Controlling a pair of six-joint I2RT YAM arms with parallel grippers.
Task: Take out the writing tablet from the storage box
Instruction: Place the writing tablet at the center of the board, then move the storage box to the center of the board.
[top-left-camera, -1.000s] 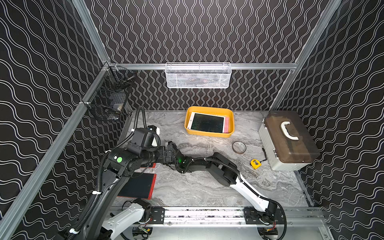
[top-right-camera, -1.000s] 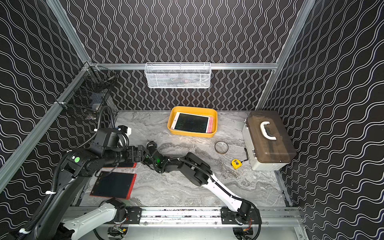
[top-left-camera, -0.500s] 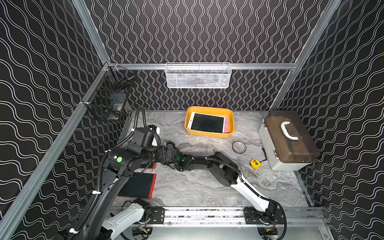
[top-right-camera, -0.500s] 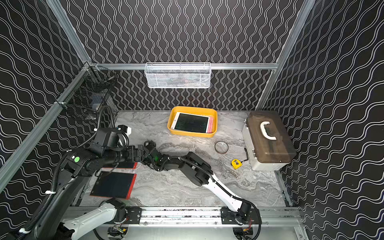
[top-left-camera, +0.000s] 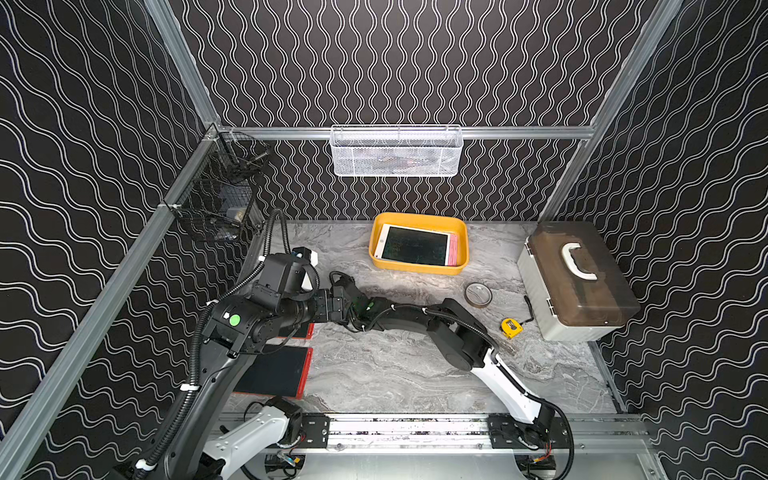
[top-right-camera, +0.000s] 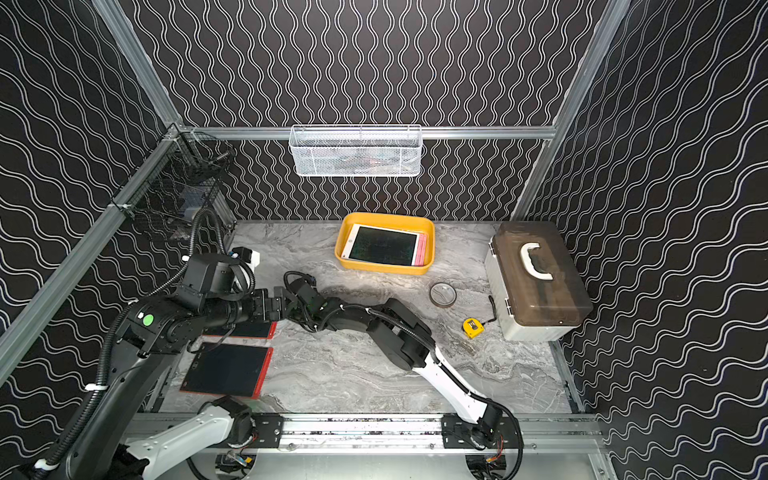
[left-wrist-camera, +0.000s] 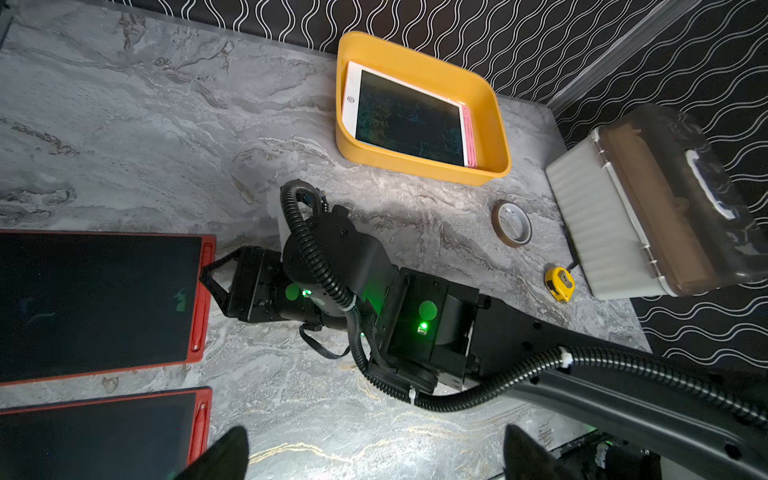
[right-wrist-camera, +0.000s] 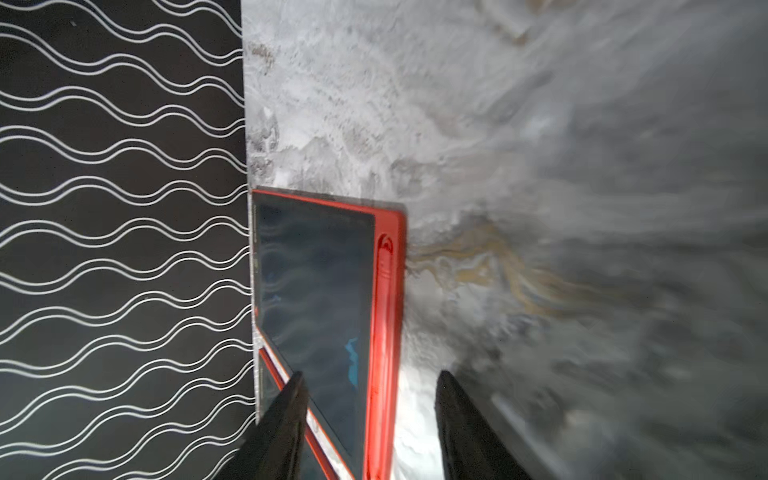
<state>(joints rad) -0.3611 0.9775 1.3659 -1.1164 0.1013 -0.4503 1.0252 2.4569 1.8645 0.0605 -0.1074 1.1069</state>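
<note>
The tabletop (top-left-camera: 395, 374) is a flat slab with a grey-and-white marbled pattern, closed in by black walls printed with thin white waves. At the far right sits a boxy grey ribbed case (top-left-camera: 582, 291) with a smoky brown translucent lid and a white loop handle. A white mesh basket (top-left-camera: 397, 151) hangs on the far wall.

Below it, at the far middle of the table, is the storage box (top-left-camera: 417, 268), a shallow yellow plastic tray with rounded corners and a flared rim. The writing tablet (top-left-camera: 413, 246) lies in it: a thin white-framed slab with a dark glossy screen, and a pink edge shows along its right side.

At the near left, two red-framed tablets lie flat on the table, the nearer one (top-right-camera: 226, 370) and the farther one (left-wrist-camera: 95, 303). Near the case are a brown tape roll (top-left-camera: 478, 294) and a small yellow tape measure (top-left-camera: 511, 327).

The right arm stretches low from the near right across to the left. The right gripper (right-wrist-camera: 370, 374) has its jaws parted around the farther tablet's red edge, with a gap showing, so it is not clamping. The left arm is raised over the near left. The left gripper (left-wrist-camera: 374, 457) is spread wide and holds nothing.
</note>
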